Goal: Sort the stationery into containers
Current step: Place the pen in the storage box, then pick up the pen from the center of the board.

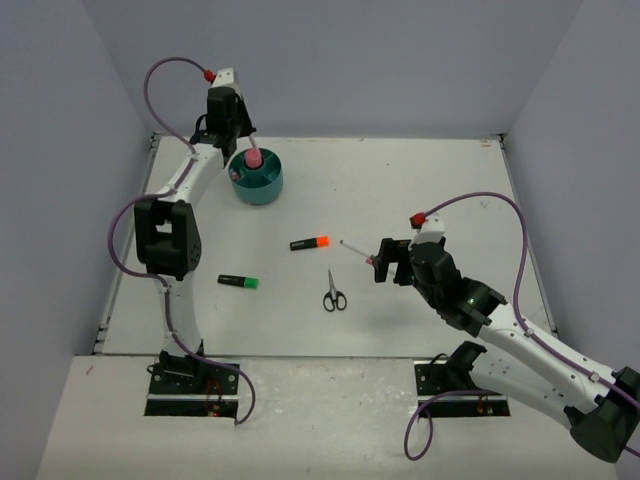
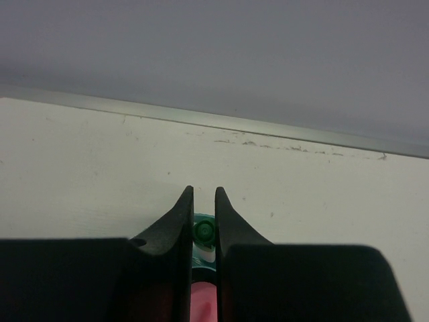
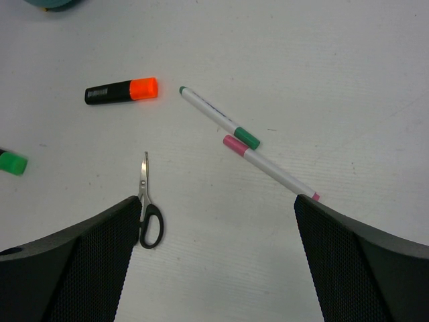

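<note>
The round teal organiser (image 1: 262,184) stands at the back left. My left gripper (image 1: 243,146) is right above it, shut on a green-ended white pen. The pink tube (image 1: 253,158) stands in the organiser. In the left wrist view the pen's green end fills the narrow gap of the gripper (image 2: 204,192), with the tube beyond. My right gripper (image 3: 216,202) is open and empty above the table, near a green-capped white pen (image 3: 218,117) and a pink-capped white pen (image 3: 268,168). The scissors (image 3: 149,215), orange-capped highlighter (image 3: 120,90) and green-capped highlighter (image 1: 238,282) lie loose on the table.
The white table (image 1: 420,190) is walled at the back and both sides. The left arm's elbow (image 1: 165,235) hangs over the table's left side. Only the green highlighter's cap (image 3: 12,163) shows in the right wrist view.
</note>
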`<move>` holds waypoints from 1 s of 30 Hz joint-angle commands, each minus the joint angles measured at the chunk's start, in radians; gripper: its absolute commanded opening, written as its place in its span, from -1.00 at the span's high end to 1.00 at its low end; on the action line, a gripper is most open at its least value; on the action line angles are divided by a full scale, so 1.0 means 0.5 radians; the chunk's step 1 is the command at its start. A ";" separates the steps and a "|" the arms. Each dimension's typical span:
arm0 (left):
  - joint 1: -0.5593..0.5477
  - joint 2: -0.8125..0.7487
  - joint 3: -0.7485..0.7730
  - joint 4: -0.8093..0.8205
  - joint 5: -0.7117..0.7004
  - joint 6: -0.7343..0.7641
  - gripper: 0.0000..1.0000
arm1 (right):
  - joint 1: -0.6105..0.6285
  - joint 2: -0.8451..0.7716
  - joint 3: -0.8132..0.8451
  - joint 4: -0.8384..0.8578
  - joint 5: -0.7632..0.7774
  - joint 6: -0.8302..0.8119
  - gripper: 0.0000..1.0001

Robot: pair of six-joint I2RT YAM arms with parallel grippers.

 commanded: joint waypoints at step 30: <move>0.012 -2.314 -1.678 0.018 0.424 -0.675 -1.00 | -0.009 0.585 0.271 -0.132 -0.008 -0.334 -0.84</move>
